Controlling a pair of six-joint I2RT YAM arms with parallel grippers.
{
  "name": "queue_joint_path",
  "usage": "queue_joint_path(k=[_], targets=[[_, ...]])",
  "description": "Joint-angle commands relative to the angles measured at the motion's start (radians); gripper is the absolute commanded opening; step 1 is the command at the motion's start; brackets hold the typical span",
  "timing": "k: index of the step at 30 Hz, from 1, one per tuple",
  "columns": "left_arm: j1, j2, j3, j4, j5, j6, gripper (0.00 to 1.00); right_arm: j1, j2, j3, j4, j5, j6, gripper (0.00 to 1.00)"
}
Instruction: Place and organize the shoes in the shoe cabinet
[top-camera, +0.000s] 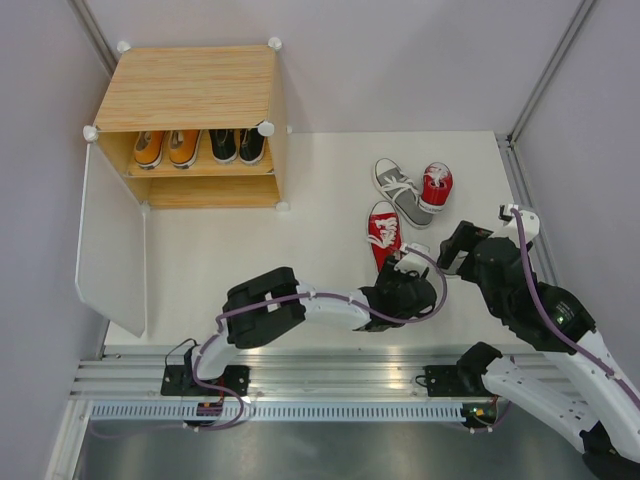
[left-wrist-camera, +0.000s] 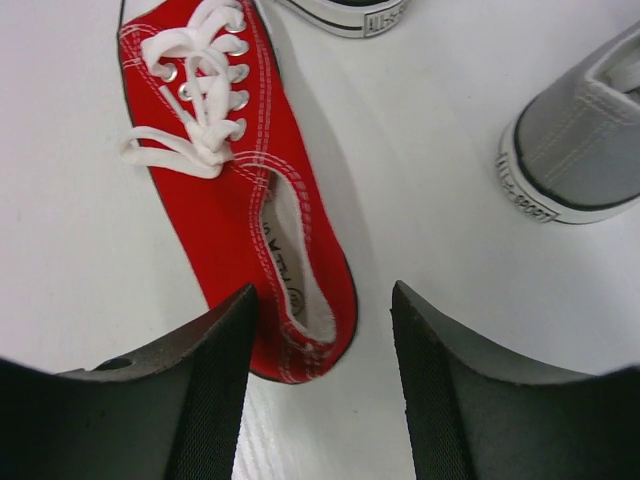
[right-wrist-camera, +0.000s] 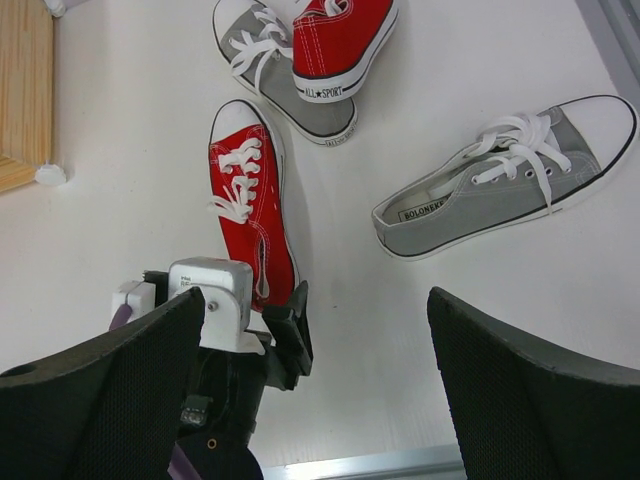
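Two fingers (left-wrist-camera: 180, 400) of the left end effector (left-wrist-camera: 322, 300) stand spread around the red shoe's (left-wrist-camera: 250, 190) heel, with bench (top-camera: 330, 170) showing beside the right finger. The right end effector (right-wrist-camera: 315, 297) gapes wide over open bench, a grey shoe (right-wrist-camera: 480, 200) just ahead. The cabinet (top-camera: 190, 85) stands far ahead-left, its door (top-camera: 112, 240) swung open.

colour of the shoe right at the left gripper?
Red shoe with white laces; it shows best in the left wrist view.
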Motion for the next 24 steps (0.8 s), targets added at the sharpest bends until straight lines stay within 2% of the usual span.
queue_joint_path(k=[1, 8, 10, 11, 12, 14, 15, 24], targets=[[0.032, 0.022, 0.019, -0.092, -0.043, -0.058, 0.60, -0.002, -0.007, 0.031, -0.006, -0.002, -0.020, 0.96], [0.073, -0.040, -0.107, -0.140, -0.018, -0.175, 0.59, -0.004, -0.007, 0.002, 0.017, -0.014, -0.015, 0.96], [0.075, -0.052, -0.121, -0.138, -0.003, -0.175, 0.53, -0.004, -0.006, -0.003, 0.024, -0.018, -0.017, 0.96], [0.075, -0.054, -0.127, -0.137, 0.006, -0.174, 0.49, -0.004, -0.003, -0.009, 0.027, -0.018, -0.014, 0.96], [0.075, -0.057, -0.132, -0.137, 0.006, -0.174, 0.36, -0.004, -0.001, -0.007, 0.030, -0.018, -0.014, 0.95], [0.076, -0.077, -0.153, -0.137, -0.003, -0.183, 0.17, -0.004, 0.002, -0.010, 0.037, -0.022, -0.014, 0.95], [0.078, -0.087, -0.164, -0.132, -0.008, -0.184, 0.05, -0.004, 0.002, -0.012, 0.038, -0.022, -0.014, 0.96], [0.167, -0.297, -0.378, -0.135, -0.054, -0.253, 0.02, -0.004, 0.002, -0.024, 0.057, -0.027, -0.012, 0.95]])
